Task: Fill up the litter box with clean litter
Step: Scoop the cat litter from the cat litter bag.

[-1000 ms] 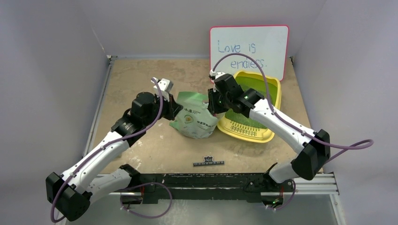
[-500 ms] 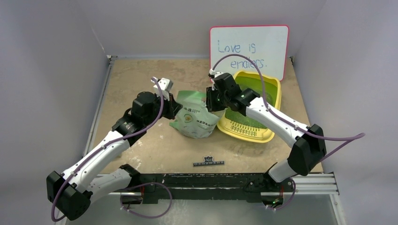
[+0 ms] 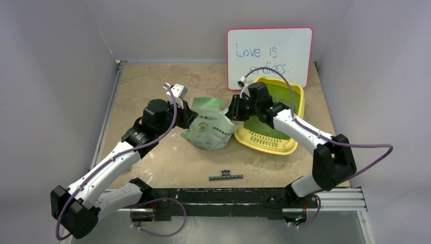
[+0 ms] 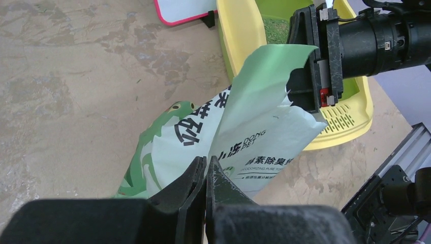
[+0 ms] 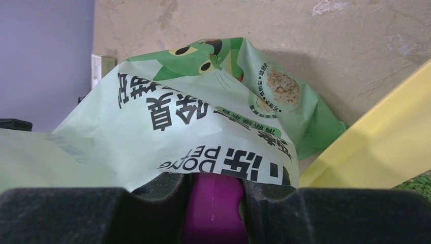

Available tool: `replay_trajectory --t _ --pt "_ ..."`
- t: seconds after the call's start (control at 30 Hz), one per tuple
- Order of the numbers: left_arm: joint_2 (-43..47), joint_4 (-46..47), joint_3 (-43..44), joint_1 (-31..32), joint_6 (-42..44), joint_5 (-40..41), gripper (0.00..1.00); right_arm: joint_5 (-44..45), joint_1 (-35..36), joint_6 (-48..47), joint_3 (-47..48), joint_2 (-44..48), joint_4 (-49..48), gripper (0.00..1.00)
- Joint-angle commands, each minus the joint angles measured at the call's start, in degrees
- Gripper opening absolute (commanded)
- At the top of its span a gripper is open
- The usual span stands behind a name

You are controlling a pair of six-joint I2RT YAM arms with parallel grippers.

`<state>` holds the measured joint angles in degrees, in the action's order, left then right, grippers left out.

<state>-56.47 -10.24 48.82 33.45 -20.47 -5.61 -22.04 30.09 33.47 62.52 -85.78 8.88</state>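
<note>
- Toward the far right corner of the tan table (image 3: pixel 152 86) we find the shallow yellow plastic litter box (image 3: pixel 274 148). Its slotted grille is at the near end, and it sits just in front of the white red-framed board (image 3: pixel 269 43) standing at the far edge.
- We see the clean litter (image 4: pixel 276 29), fine green granules, lying loose inside the box.
- Against the box's left rim lies a pale green printed plastic bag (image 3: pixel 211 133), near the table's middle, with its torn mouth turned toward the box.
- We see the left gripper (image 4: pixel 206 168) clenched on a fold of the bag at the side away from the box, fingers pressed together on the thin film.
- We see the right gripper (image 5: pixel 211 185) grasping the handle of a magenta plastic scoop (image 5: pixel 212 208). The rest of the scoop is hidden under the bag's flap.
- This gripper sits at the bag's mouth, above the box's left rim, so the litter box lies just beside and below it, to its right.
</note>
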Motion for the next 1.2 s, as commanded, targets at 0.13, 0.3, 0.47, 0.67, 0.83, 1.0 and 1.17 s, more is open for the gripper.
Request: replay_trajectory --t 0.13,0.3,0.47,0.67,0.83,1.0,1.17 --pt "-0.8 3.2 2.5 0.1 -1.0 -1.0 0.00 -21.3 -2.5 14.5 -5.3 3.2 -18.9 0.00" --pt "-0.9 3.2 2.7 0.1 -1.1 -1.1 0.00 -24.8 -6.8 19.2 -8.8 6.8 -24.1 0.00" --pt "-0.8 2.9 2.7 0.1 -1.1 -0.9 0.00 -29.0 -11.5 24.4 -13.3 11.7 -27.6 0.00" --pt "-0.6 2.9 2.5 0.1 -0.9 -0.6 0.00 -30.6 -16.1 21.5 -15.9 15.8 -19.8 0.00" --pt "0.5 3.3 2.0 0.1 -1.2 -0.4 0.00 -33.1 -20.6 23.8 -20.6 19.7 -21.6 0.00" --pt "0.5 3.6 2.1 0.1 -1.1 -0.6 0.00 -38.5 -25.0 28.5 -24.7 20.9 -27.2 0.00" --pt "0.4 3.7 2.2 0.1 -1.1 -0.8 0.00 -41.8 -29.5 35.2 -29.5 22.0 -35.0 0.00"
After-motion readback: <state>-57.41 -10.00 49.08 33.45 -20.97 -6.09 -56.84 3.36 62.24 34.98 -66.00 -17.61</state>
